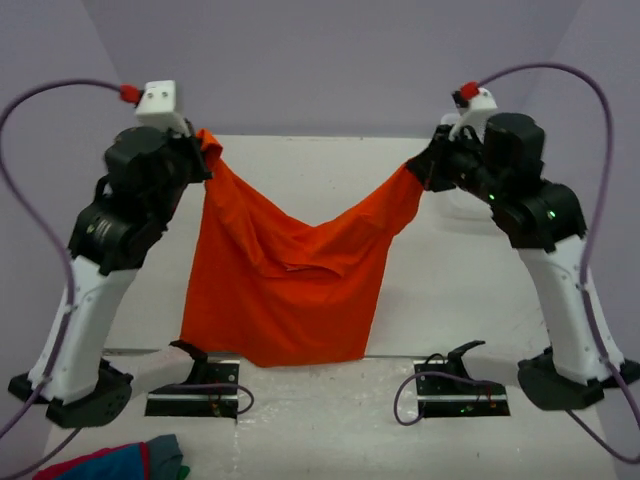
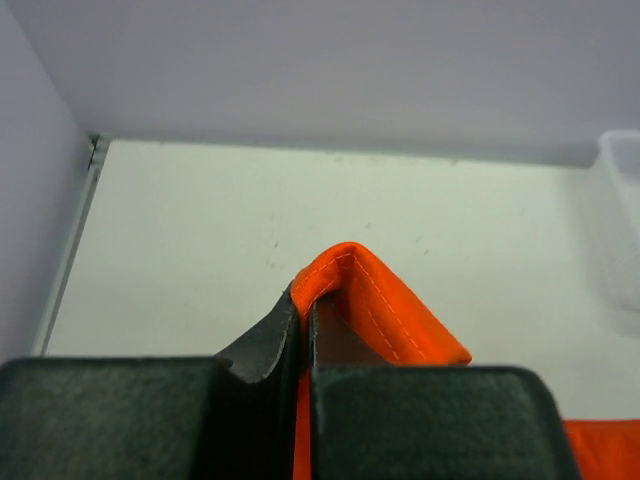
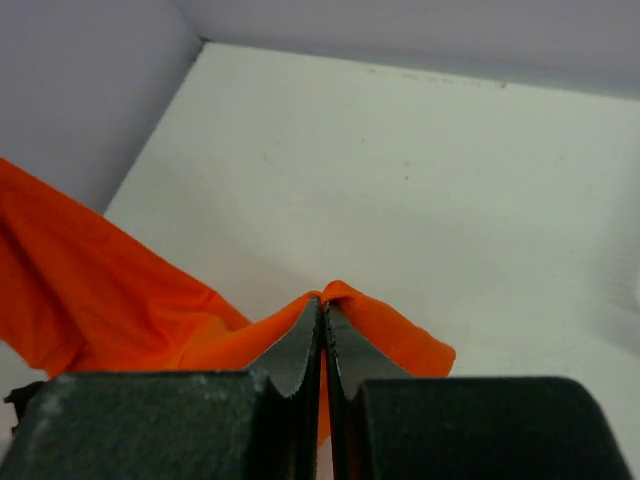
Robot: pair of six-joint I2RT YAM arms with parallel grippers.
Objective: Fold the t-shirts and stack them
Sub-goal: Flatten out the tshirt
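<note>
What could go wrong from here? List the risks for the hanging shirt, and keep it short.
1. The left gripper and right gripper each pinch only a small edge of the orange t-shirt. The thin cloth might slip free.
2. The shirt sags and wrinkles in the middle, so it may land creased when lowered.
3. Its lower hem hangs close to the black bracket at the near edge and could snag there.

no readable text, no labels, no brands, no numbers in any view
</note>
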